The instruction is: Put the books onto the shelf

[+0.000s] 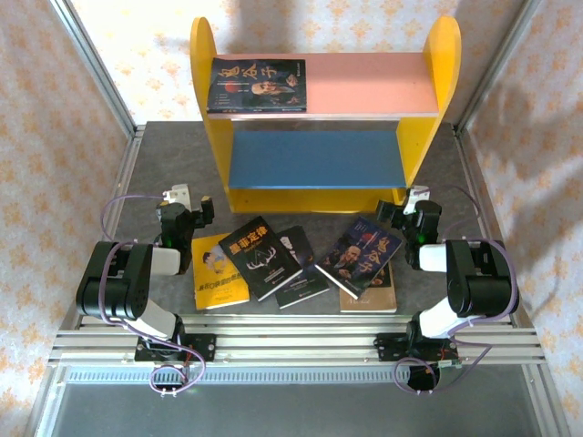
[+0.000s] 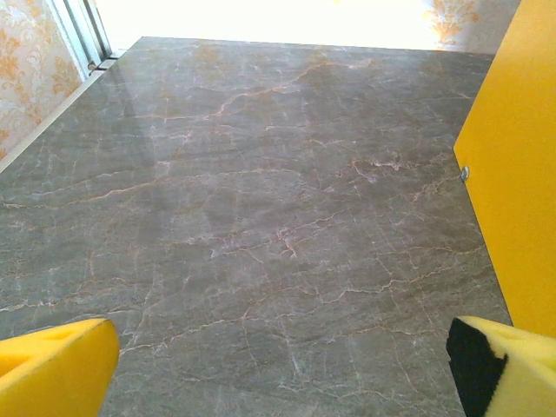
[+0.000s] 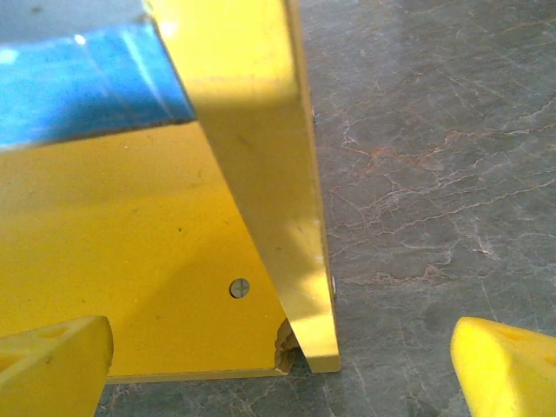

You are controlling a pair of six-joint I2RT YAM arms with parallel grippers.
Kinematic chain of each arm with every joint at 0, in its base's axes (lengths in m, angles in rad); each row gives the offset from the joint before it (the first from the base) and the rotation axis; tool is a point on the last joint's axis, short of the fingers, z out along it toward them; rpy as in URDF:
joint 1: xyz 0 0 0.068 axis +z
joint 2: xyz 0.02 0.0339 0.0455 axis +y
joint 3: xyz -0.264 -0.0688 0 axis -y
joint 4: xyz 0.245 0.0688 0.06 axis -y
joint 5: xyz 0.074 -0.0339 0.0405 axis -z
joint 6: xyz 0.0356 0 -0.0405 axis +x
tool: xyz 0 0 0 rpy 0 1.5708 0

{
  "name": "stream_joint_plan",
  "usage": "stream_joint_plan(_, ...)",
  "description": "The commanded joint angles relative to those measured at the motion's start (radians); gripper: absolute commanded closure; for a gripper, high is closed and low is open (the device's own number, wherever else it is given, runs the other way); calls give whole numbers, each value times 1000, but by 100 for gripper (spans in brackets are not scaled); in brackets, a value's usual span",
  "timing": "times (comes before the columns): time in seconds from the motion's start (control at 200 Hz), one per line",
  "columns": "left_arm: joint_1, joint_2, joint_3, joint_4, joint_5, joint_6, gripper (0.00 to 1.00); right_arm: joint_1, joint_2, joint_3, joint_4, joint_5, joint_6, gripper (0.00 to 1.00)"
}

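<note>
The shelf [image 1: 205, 109] stands at the back of the table, with yellow sides, a pink upper board and a blue lower board. One dark book [image 1: 257, 85] lies flat on the pink board at its left end. Several books lie on the table between the arms: a yellow one [image 1: 217, 273], two black ones [image 1: 261, 257] [image 1: 301, 269], and a dark blue one [image 1: 364, 253] on top of a brown one [image 1: 369, 298]. My left gripper [image 1: 191, 200] [image 2: 282, 369] is open over bare table, left of the shelf. My right gripper [image 1: 403, 205] [image 3: 282, 365] is open, facing the shelf's right foot [image 3: 304, 287].
The grey marble tabletop [image 2: 261, 191] stretches ahead of the left gripper, with the shelf's yellow side panel [image 2: 517, 174] close on the right. Metal frame posts [image 1: 96, 64] and patterned walls enclose the table. The blue lower board [image 3: 78, 82] is bare.
</note>
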State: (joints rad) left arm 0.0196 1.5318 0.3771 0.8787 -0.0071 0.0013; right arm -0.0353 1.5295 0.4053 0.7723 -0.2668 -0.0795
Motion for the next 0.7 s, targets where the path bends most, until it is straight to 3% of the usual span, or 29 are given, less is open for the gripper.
stream_joint_plan(0.0, -4, -35, -5, 10, -12, 9, 1, -1, -51, 20, -39, 123, 40, 1)
stream_joint_plan(0.135, -6, -223, -29, -108, -139, -33, 1, 1, -157, 23, -128, 127, 33, 1)
stream_joint_plan(0.22, -6, -375, 6, -323, -258, -145, 1, 24, -265, 34, -233, 198, 28, 1)
stream_joint_plan(0.295, -10, -506, 85, -570, -217, -209, 1, 71, -379, 61, -372, 274, 18, 1)
stream_joint_plan(0.43, -62, -668, 185, -833, -207, -323, 1, 165, -568, 109, -595, 360, 67, 1)
stream_joint_plan(0.506, -89, -711, 226, -926, -173, -381, 1, 212, -656, 107, -654, 399, 102, 1)
stream_joint_plan(0.571, -130, -710, 276, -1030, -207, -442, 1, 240, -718, 114, -712, 427, 166, 1)
stream_joint_plan(0.696, -194, -664, 371, -1228, -259, -509, 1, 263, -732, 201, -882, 330, 244, 1)
